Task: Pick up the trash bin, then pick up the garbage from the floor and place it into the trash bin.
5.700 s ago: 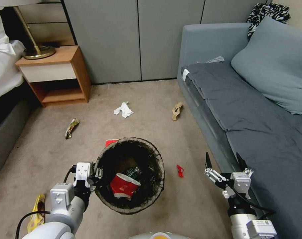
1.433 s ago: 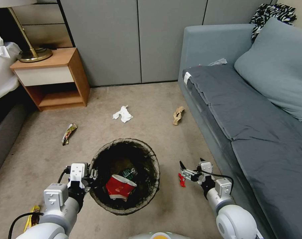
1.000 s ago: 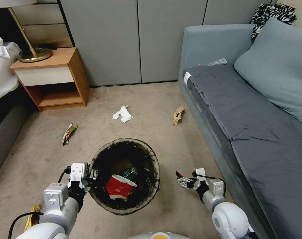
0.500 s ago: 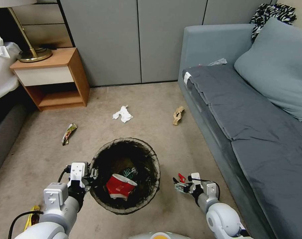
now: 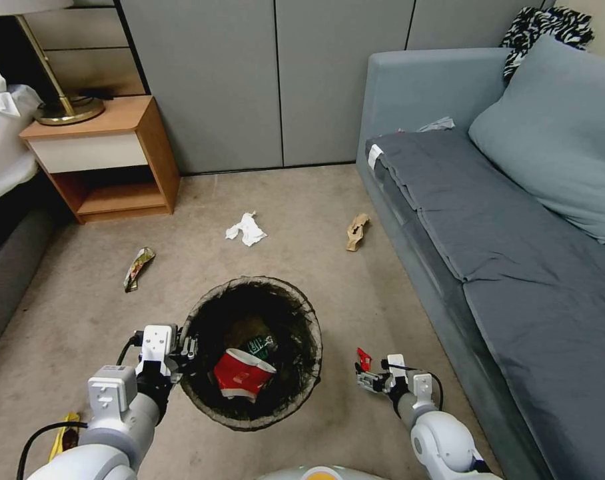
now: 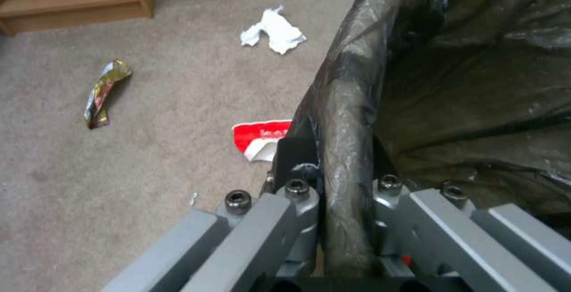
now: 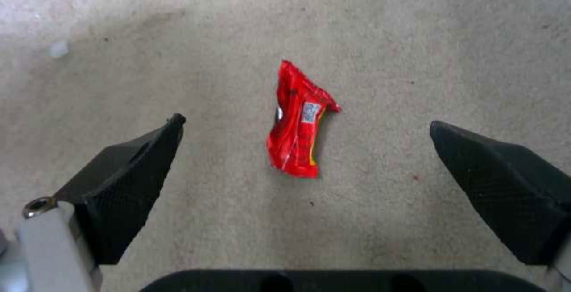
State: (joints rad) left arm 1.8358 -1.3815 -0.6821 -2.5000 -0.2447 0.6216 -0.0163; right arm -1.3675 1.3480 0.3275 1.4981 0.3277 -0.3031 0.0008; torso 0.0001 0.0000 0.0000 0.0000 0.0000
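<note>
My right gripper (image 5: pixel 364 380) is low over the carpet (image 5: pixel 302 200), arm stretched forward and down from my right shoulder, wrist turned so the fingers (image 7: pixel 125 180) point at the floor. The jaws stand wide apart, holding nothing, and the red scrap (image 7: pixel 297 124) lies flat on the carpet between them, touching neither finger. In the head view that same scrap (image 5: pixel 363 359) shows just past the fingertips, a little to the right of the bin.

My left gripper (image 5: pixel 186 350) is raised at my left, forearm angled up and inward, and it is clamped on the rim of the trash bin (image 5: pixel 312 373): in the wrist view one finger (image 6: pixel 294 153) sits outside the bag-covered rim (image 6: pixel 342 118) and the other inside. The bin hangs from this grip, tilted so its mouth faces me. Inside it lie a crumpled red-and-white cup (image 5: pixel 241 373) and a green-labelled bottle (image 5: pixel 259 347).

A yellow wrapper (image 5: pixel 62 433) lies on the floor by my left elbow. A red-and-white carton piece (image 6: pixel 258 135) lies on the carpet just beside the bin. Farther out are a snack wrapper (image 5: pixel 136 268), then a white tissue (image 5: pixel 246 229) and a piece of brown paper (image 5: pixel 356 231) near the sofa (image 5: pixel 516 253).
</note>
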